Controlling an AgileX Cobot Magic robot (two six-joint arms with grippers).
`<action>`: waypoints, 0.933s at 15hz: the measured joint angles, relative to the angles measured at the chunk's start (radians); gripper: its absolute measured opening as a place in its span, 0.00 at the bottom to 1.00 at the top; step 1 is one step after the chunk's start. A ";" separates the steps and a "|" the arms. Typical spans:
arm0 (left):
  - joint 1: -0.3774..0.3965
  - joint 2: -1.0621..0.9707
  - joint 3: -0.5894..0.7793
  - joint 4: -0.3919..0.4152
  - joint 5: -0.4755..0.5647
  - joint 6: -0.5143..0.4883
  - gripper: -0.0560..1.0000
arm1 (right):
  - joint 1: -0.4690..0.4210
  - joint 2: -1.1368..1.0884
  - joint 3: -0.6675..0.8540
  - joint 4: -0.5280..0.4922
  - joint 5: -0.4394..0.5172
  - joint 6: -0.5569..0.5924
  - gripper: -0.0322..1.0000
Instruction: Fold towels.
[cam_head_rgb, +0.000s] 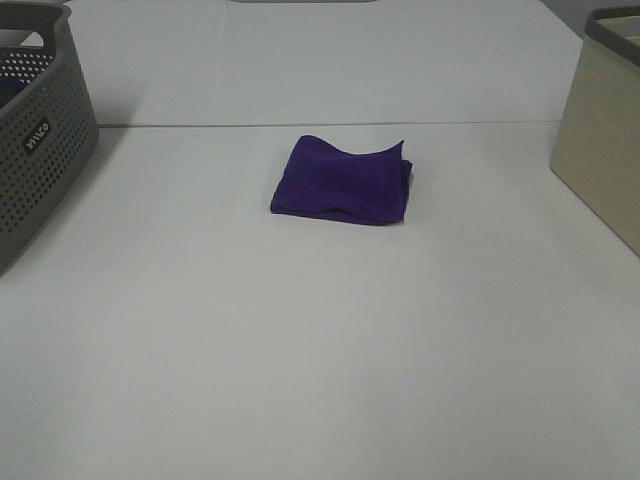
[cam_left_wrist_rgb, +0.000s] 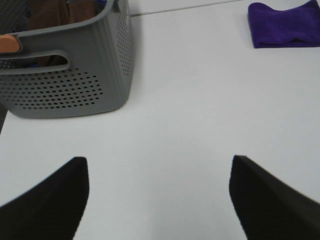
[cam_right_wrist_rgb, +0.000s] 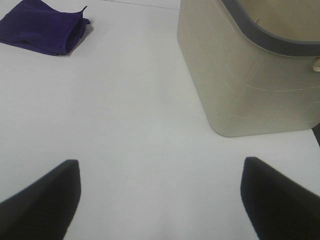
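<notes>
Towel (cam_head_rgb: 342, 180): deep purple, lying folded into a compact squarish pad on the white table (cam_head_rgb: 320, 340), near the middle of the far half. One far corner stands up slightly and the layered edges show on one side. No tag can be made out.

Left gripper (cam_left_wrist_rgb: 159, 200): fingers (cam_left_wrist_rgb: 47, 202) spread wide apart, holding nothing, over bare table. The towel (cam_left_wrist_rgb: 286, 26) lies well ahead of it and off to its right, not touching it. A grey perforated basket (cam_left_wrist_rgb: 75, 75) sits ahead to its left, just beyond the fingertips; something brown and an orange item show inside, too obscured to identify.

Right gripper (cam_right_wrist_rgb: 160, 200): fingers (cam_right_wrist_rgb: 280, 200) likewise wide apart and empty, over bare table. The towel (cam_right_wrist_rgb: 44, 29) lies well ahead to its left, apart from it. A beige bin (cam_right_wrist_rgb: 240, 75) with a grey rim stands ahead to its right, near but clear of the fingers.

In the overhead view neither arm appears; the basket (cam_head_rgb: 40, 140) stands at the left edge, the bin (cam_head_rgb: 605, 150) at the right, with the towel between them, well apart from both.
</notes>
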 joint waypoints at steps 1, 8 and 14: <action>0.000 0.000 0.000 0.019 -0.009 -0.017 0.73 | 0.000 0.000 0.000 0.000 -0.001 0.000 0.86; 0.000 0.000 0.000 0.041 -0.014 -0.045 0.73 | 0.000 0.000 0.000 0.002 -0.005 0.000 0.86; 0.041 0.000 0.000 -0.010 -0.014 -0.047 0.73 | 0.000 0.000 0.000 0.002 -0.006 0.000 0.86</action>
